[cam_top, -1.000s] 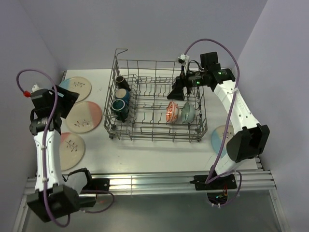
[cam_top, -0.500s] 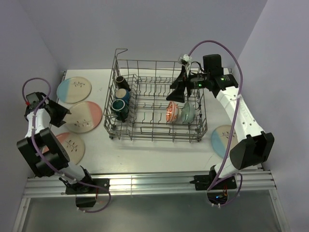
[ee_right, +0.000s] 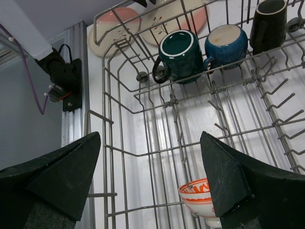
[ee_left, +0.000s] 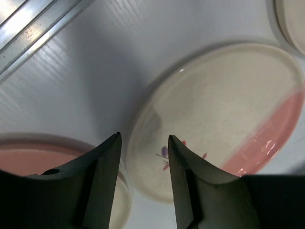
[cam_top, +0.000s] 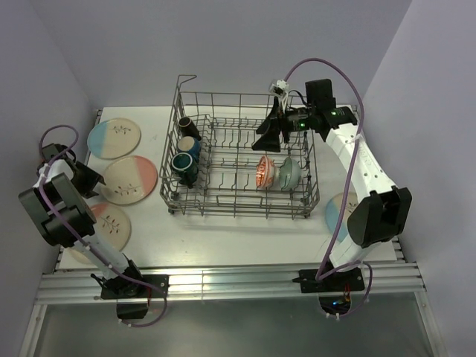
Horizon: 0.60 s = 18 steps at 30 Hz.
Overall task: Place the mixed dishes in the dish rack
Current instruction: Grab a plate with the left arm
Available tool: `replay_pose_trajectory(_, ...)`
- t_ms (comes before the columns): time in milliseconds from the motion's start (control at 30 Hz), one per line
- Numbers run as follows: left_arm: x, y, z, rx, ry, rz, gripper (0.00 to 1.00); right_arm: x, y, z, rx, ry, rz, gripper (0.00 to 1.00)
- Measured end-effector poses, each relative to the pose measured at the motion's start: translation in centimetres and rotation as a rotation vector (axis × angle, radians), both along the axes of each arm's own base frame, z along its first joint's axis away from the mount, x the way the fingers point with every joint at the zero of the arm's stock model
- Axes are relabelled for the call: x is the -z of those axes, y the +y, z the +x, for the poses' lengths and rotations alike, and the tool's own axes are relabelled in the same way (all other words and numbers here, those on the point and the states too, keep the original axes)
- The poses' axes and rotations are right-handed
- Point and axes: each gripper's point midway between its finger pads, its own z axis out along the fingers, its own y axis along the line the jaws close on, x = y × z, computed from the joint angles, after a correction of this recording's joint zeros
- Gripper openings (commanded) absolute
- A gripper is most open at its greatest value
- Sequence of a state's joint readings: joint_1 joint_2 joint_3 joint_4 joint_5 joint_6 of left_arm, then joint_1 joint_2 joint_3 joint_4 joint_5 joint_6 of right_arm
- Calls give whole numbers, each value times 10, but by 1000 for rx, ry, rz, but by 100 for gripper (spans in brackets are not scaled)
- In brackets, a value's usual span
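Observation:
The grey wire dish rack [cam_top: 239, 199] holds a black mug [cam_top: 184, 123], a blue mug [cam_top: 189, 146], a teal mug [cam_top: 182, 167], an orange-red bowl [cam_top: 265, 172] and a pale green bowl [cam_top: 289, 172]. Three plates lie left of it: blue-cream [cam_top: 114, 138], pink-cream [cam_top: 129, 179] and a nearer pink-cream one [cam_top: 105, 226]. A fourth plate [cam_top: 337, 215] lies at the right. My left gripper [cam_top: 87, 178] [ee_left: 143, 136] sits low at the middle plate's [ee_left: 214, 119] left rim, jaws part closed with a gap, nothing gripped. My right gripper [cam_top: 269, 135] [ee_right: 150, 136] hangs wide open above the rack.
The right wrist view looks down into the rack [ee_right: 107, 119], over the teal mug [ee_right: 180, 55], blue mug [ee_right: 226, 40], black mug [ee_right: 269, 19] and orange bowl [ee_right: 202, 198]. Upright tines fill the rack floor. An aluminium rail [ee_left: 33, 33] borders the table's near edge.
My left arm has folded back and dropped its gripper to the middle plate's left rim, jaws narrowing. The right gripper drifted slightly left above the rack, still open.

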<state>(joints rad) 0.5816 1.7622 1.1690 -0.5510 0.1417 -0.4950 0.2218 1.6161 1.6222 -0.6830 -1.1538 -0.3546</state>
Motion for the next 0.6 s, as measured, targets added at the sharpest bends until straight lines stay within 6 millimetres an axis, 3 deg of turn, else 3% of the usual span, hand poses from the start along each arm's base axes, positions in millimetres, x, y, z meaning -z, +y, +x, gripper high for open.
replay_pose_trajectory(233,18,2,1,37,47,-11,43,-5,6,-1,-16,1,7,92)
replay_pose_trajectory(367,23,2,-1,50,59,-13,34,-7,9,1,-20,10,14,92)
replay_pose_trajectory(567,26,-2,1,70,30,-25,2,-12,15,9,-29,17,22,92)
replay_pose_trajectory(600,26,-3,2,72,22,-28,0,-12,16,10,-31,21,23,92)
